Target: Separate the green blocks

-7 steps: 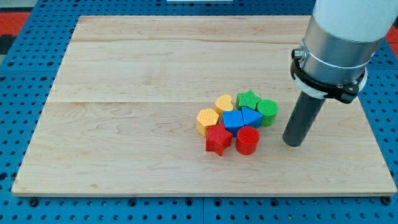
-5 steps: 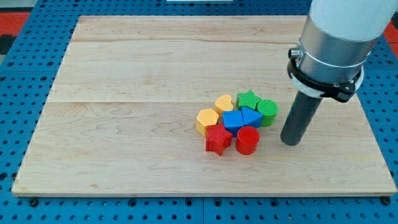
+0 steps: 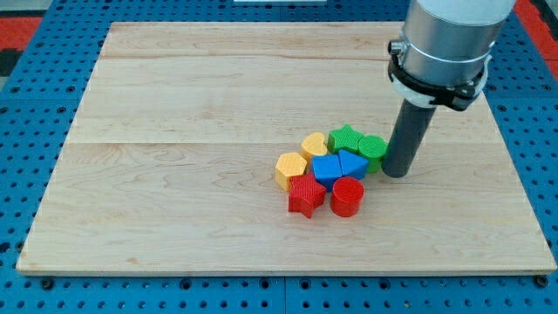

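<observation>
A green star block (image 3: 346, 139) and a green round block (image 3: 372, 149) sit side by side at the upper right of a tight cluster on the wooden board (image 3: 174, 131). My tip (image 3: 397, 172) stands right against the green round block's right side. The cluster also holds a yellow heart block (image 3: 315, 144), a yellow hexagon block (image 3: 291, 167), a blue square block (image 3: 327, 167), a blue triangle block (image 3: 351, 163), a red star block (image 3: 306, 195) and a red round block (image 3: 347, 196).
The board lies on a blue pegboard (image 3: 35, 105). The arm's grey body (image 3: 440, 48) hangs over the board's upper right.
My tip has moved left and up, from a gap right of the cluster to the green round block's side. The two green blocks have shifted slightly left.
</observation>
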Controlling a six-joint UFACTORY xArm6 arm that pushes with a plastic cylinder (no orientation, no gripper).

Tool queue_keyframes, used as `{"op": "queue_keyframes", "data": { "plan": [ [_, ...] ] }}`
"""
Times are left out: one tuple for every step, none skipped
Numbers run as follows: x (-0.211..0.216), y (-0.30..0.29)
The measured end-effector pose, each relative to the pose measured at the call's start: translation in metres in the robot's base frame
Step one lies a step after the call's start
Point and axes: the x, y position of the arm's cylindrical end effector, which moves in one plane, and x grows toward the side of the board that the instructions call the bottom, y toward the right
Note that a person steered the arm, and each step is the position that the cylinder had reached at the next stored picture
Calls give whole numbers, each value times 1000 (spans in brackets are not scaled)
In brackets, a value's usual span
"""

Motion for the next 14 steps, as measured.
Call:
{"op": "queue_keyframes", "data": {
  "plan": [
    [-21, -9],
    [-46, -19],
    [-51, -45],
    [-51, -71],
    [-53, -97],
    [-53, -151],
    [-53, -201],
    [-70, -223],
    [-49, -264],
    [-66, -239],
    [-70, -189],
    [-90, -148],
    [-77, -139],
    [-89, -153]
  ]
}}
